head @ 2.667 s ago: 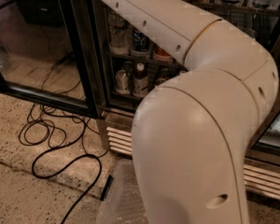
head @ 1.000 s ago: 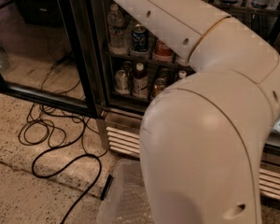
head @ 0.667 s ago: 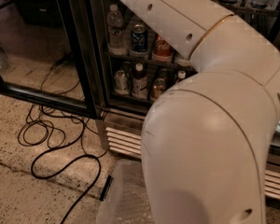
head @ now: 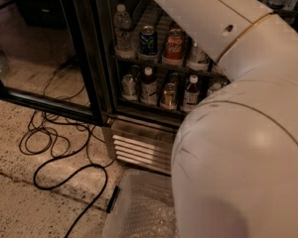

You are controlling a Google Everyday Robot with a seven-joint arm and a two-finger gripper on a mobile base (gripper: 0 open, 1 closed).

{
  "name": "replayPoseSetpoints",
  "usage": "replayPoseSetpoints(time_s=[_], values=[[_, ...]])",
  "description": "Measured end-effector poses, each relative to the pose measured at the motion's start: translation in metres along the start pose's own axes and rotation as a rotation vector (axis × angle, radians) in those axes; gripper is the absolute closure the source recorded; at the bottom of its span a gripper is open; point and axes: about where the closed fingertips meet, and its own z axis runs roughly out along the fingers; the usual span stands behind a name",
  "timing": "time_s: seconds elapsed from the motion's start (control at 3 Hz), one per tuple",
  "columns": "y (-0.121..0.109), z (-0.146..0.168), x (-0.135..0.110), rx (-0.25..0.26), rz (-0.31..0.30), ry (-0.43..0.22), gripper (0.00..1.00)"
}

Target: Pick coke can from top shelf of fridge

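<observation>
The coke can (head: 174, 46) stands upright on the middle of the three wire racks we can see in the fridge (head: 104, 78). It sits at the front rail of that shelf (head: 134, 59), label outward. A blue can (head: 148, 40) is just beside it on one side and a silver can (head: 195, 53) on the other. A water bottle (head: 123, 31) ends the row. The drinks are lined up along the front edge, which we judge is for easy reach. The neighbours are close, so a grasp has little room on either flank.

On the rack below are more bottles and a gold-brown can (head: 169, 96). None of these is ours to take.

The robot's pale arm (head: 238, 133) fills the right of the view and runs up and away past the top edge. The gripper lies somewhere beyond that edge (out of sight entirely), so we cannot tell whether it has hold of anything. Nothing touches the can where we can see it, and we judge the pick not yet made.

The black-framed glass door (head: 82, 58) stands open to the left, which leaves the racks reachable. Under the racks is a louvred grille (head: 139, 147). The floor (head: 20, 202) is speckled and dimly lit, with black cables (head: 54, 148) looped across it. A clear plastic bin (head: 139, 212) sits near the arm's base.
</observation>
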Motion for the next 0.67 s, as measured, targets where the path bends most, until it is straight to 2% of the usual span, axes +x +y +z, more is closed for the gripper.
replayPoseSetpoints(time_s=[0.33,0.67], values=[[0.0,0.0,0.009,0.005,0.005,0.042,1.0],[-0.025,-0.035,0.014,0.053,0.082,0.061,1.0]])
